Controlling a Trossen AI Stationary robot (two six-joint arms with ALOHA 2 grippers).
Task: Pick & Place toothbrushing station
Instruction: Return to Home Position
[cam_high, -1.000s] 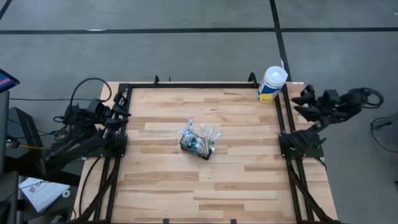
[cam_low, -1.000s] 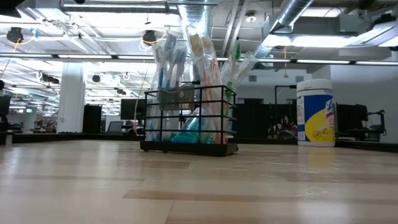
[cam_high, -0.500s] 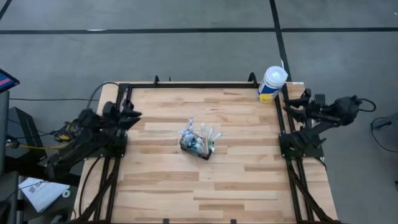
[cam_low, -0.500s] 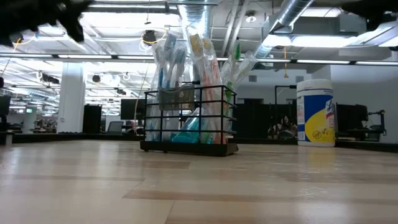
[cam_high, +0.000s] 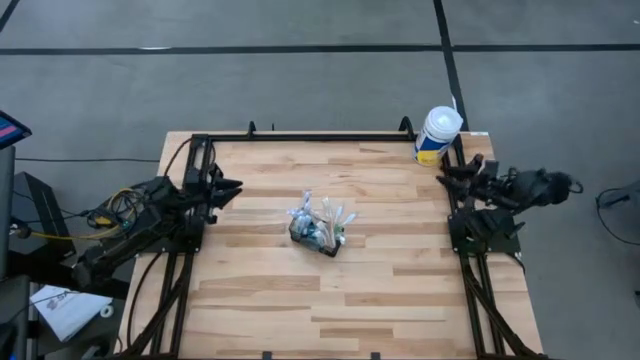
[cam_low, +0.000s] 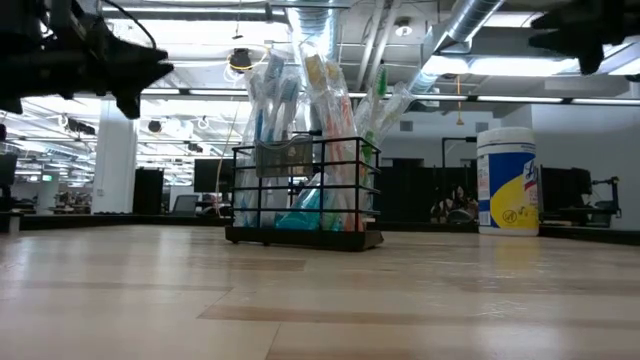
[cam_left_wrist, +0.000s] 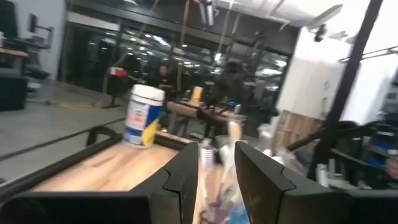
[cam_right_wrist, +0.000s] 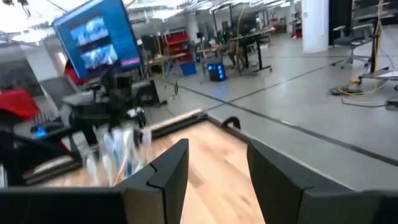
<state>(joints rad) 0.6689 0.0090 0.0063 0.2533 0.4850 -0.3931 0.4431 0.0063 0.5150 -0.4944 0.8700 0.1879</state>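
We log the small black wire-mesh caddy (cam_high: 318, 236), full of wrapped toothbrushes (cam_high: 330, 214), mid-way on the light wooden bench (cam_high: 380, 290); left end effector (cam_high: 228, 187) and right end effector (cam_high: 447, 178) hover apart, empty, near opposite edges, so homing should go outward, clear of the caddy.

Overhead straight down, low level across, sharing the caddy (cam_high: 312, 241)

I see toothbrushing station (cam_high: 317, 236) mid-table (cam_high: 380, 300), toothbrushes (cam_high: 330, 213) standing in it. Tub (cam_high: 437, 135) at far right corner, well apart from it. My left gripper (cam_high: 232, 186) over left edge; right gripper (cam_high: 445, 178) over right edge, near tub.
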